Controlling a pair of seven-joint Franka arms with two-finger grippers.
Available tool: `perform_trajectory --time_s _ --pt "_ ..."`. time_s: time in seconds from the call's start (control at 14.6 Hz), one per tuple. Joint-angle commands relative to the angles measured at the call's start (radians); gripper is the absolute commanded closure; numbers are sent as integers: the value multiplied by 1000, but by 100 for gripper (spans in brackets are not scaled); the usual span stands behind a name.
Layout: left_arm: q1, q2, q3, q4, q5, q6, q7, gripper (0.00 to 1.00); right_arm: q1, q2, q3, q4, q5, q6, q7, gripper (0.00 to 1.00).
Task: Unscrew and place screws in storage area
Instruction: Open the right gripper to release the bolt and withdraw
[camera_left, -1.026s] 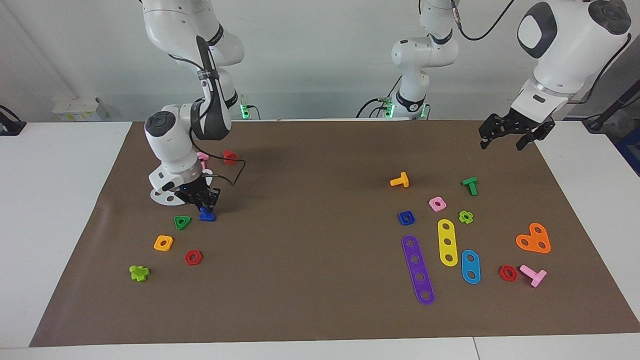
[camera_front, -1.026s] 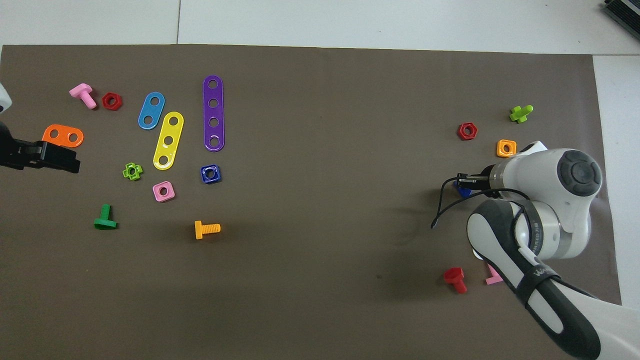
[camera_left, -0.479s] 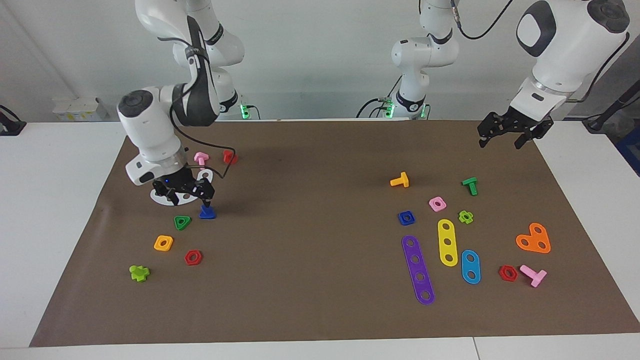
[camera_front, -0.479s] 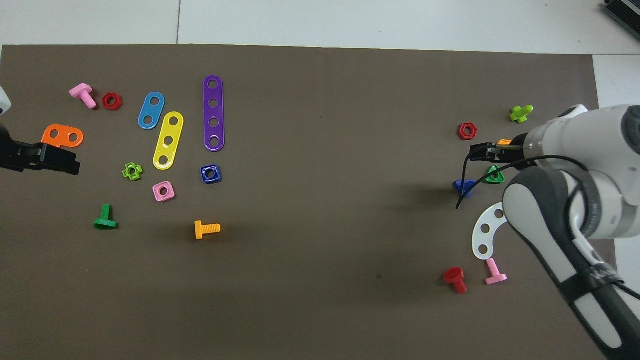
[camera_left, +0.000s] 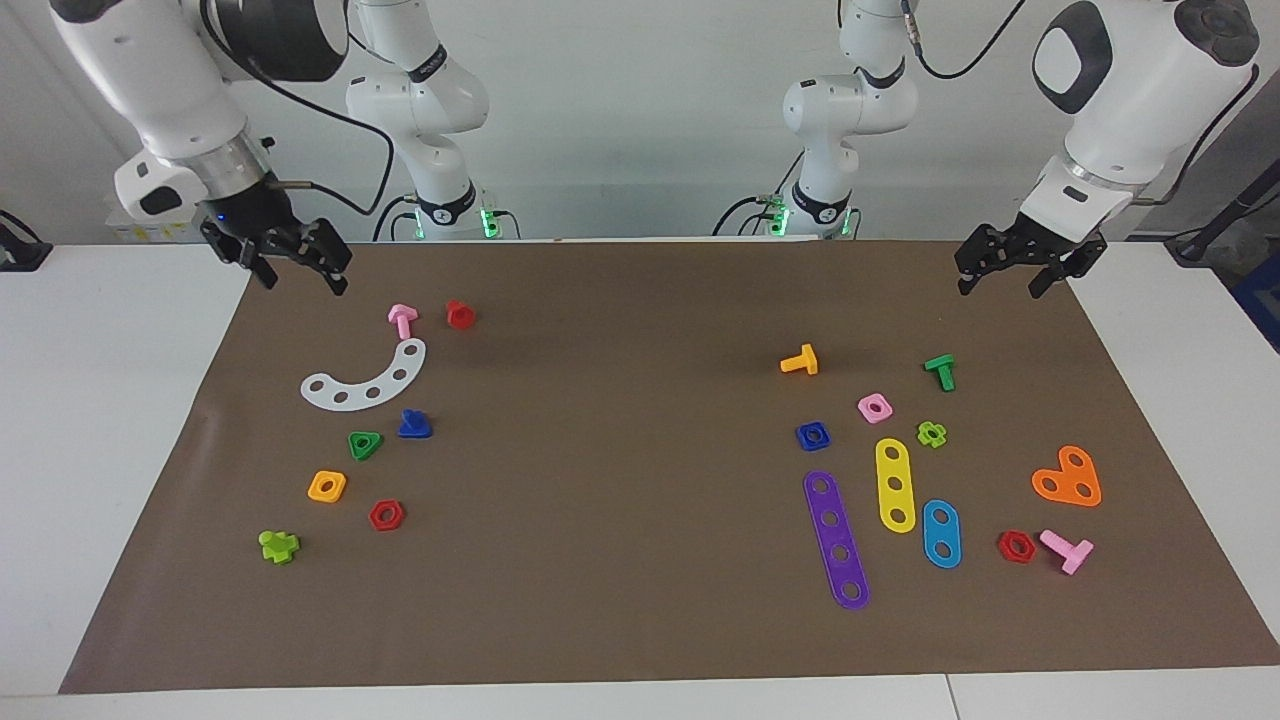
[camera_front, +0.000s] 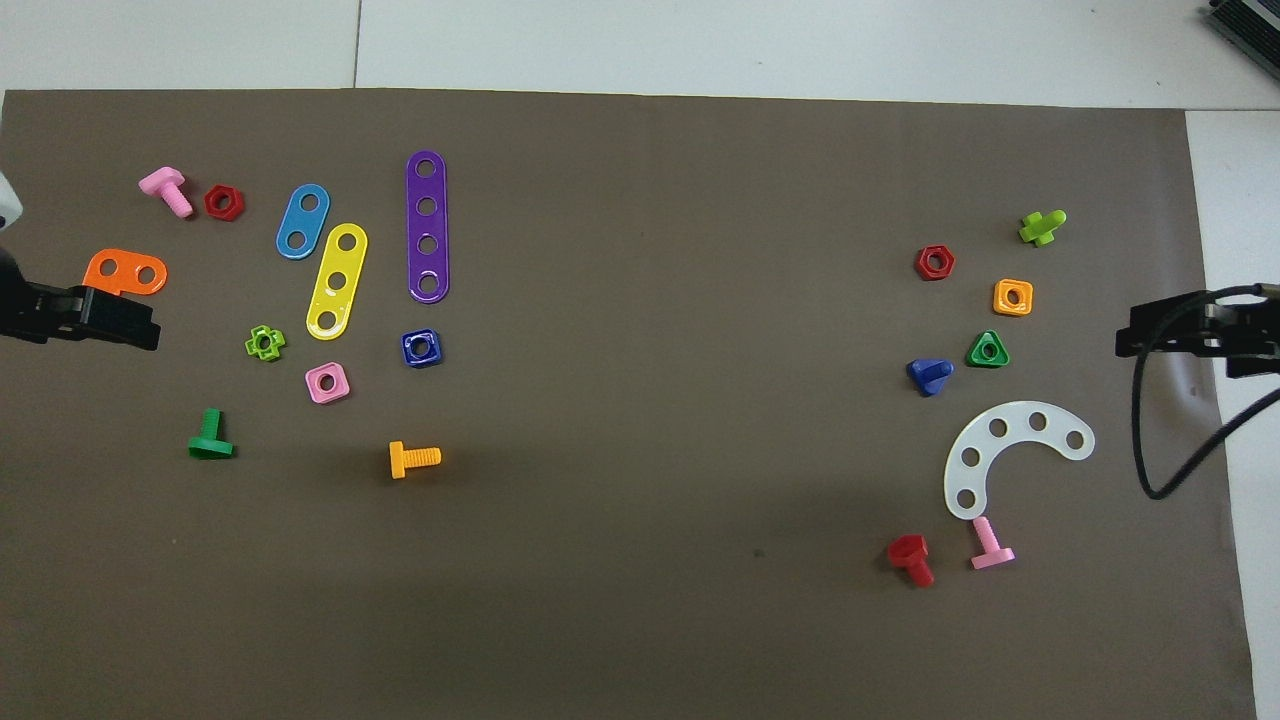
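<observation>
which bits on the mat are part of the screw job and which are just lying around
Part of the job:
dark-blue triangular-head screw, lying free beside the green triangle nut
right gripper, raised over the mat's edge, fingers open

Lying about:
white curved strip
orange bolt
purple strip
left gripper, waiting, fingers open

You are looking at a white table (camera_left: 130, 420) whose middle is covered by a brown mat (camera_left: 640, 560) running almost to each end. The tabletop shows seams in the overhead view, one toward the left arm's end. A plain pale wall (camera_left: 640, 120) stands at the robots' end of the table. Green indicator lights (camera_left: 487, 222) glow low against that wall. The light is even, throwing only soft shadows on the mat.
</observation>
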Motion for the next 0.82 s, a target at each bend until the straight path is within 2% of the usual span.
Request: perform_trajectory --time_s 0.0,0.34,0.75 --pt "-2 -29 2 -31 -11 11 -7 0 -12 26 17 80 -40 -72 -13 0" --pt "-2 -29 2 -31 -11 13 -7 0 1 -2 20 25 -40 -61 -21 0" --pt "-4 -31 2 -31 -11 7 -9 0 2 0 26 28 -42 -59 -19 0"
